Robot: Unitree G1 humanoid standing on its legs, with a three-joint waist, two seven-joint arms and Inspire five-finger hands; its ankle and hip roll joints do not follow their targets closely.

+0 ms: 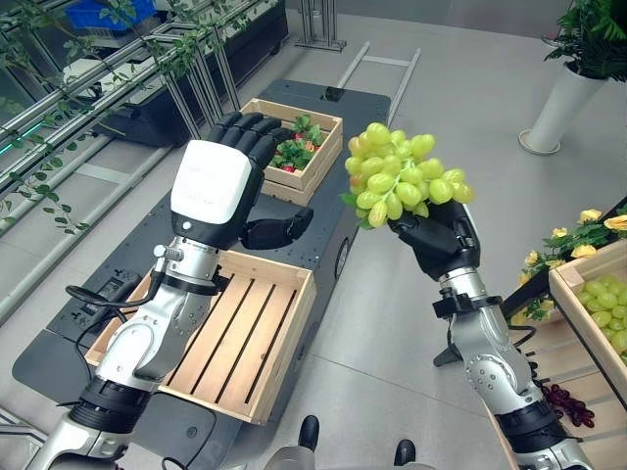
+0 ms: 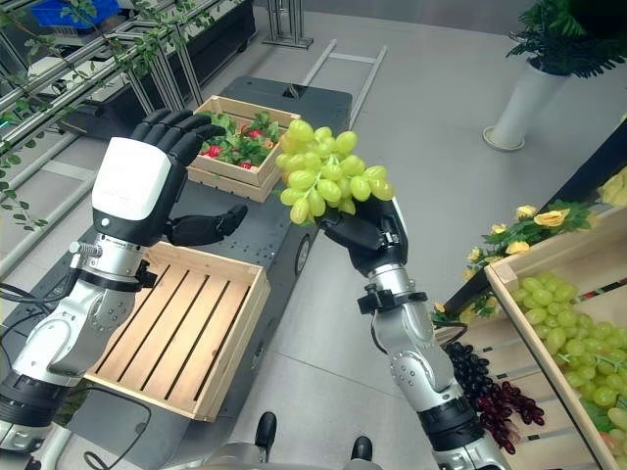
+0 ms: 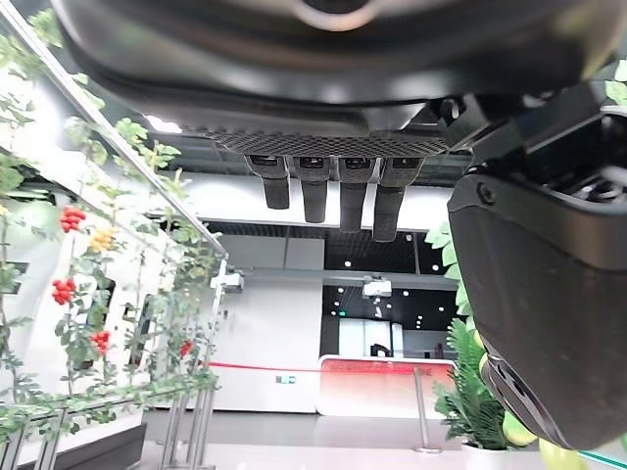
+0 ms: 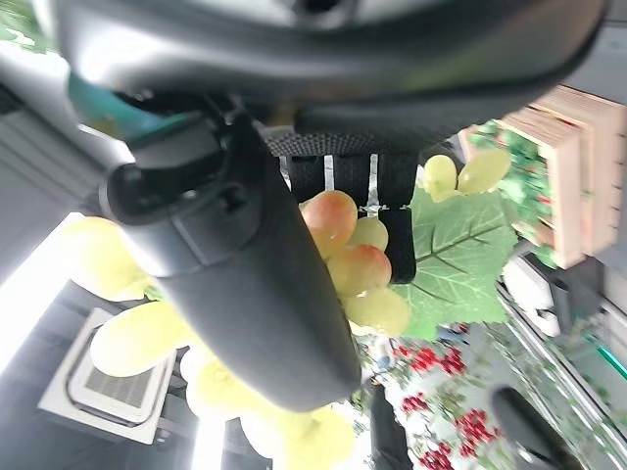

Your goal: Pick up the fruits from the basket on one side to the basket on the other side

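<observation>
An empty crate sits on a cart at left. Behind it, on the same cart, a second crate holds strawberries. At right, a bin holds grapes.

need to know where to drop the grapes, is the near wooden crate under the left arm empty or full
Empty: the near wooden crate shows only bare slats. The green grapes are held up in the right hand, beside the crate rather than over it.
</observation>
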